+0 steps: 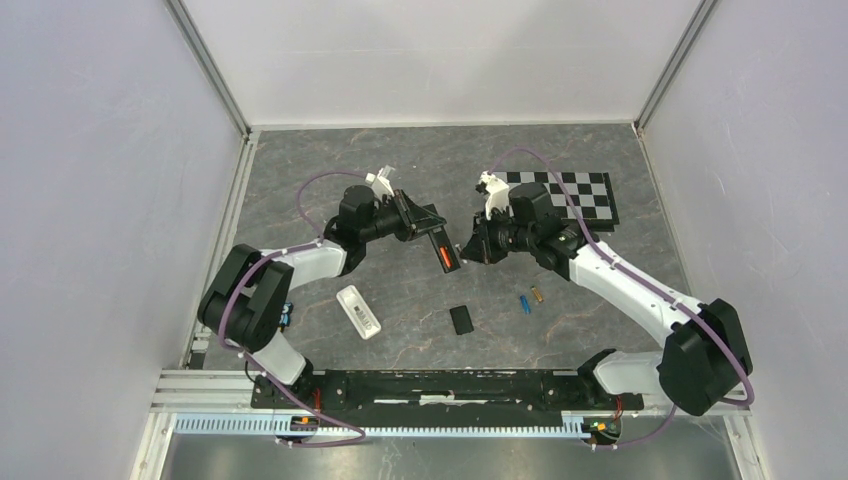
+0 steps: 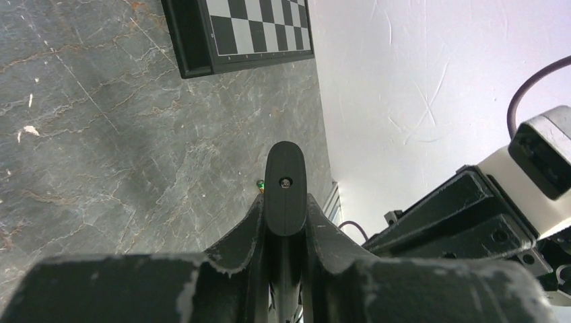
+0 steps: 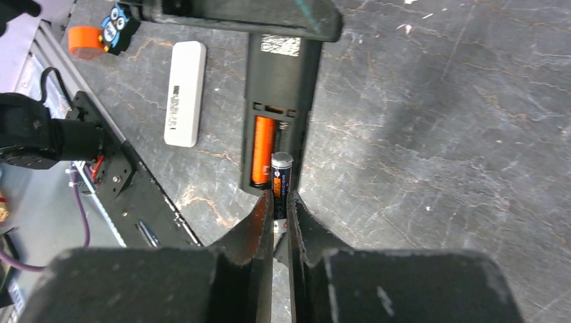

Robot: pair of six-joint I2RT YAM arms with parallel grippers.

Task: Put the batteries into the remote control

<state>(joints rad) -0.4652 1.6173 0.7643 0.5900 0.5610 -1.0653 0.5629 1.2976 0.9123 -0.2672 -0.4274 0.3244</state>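
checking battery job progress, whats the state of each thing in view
black remote: held by left gripper, compartment open
orange battery: seated in remote
dark battery: pinched in right gripper, not yet seated
battery cover: off, on table
blue battery: loose on table
gold battery: loose on table
white remote: lying on table

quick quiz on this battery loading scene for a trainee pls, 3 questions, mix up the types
1. True or false: an orange battery already sits in the black remote.
2. The right gripper is shut on: A) nothing B) a dark battery C) a screwdriver
3. In the top view, how many loose batteries lie on the table?

Key:
1. True.
2. B.
3. Two: the blue battery and the gold battery.
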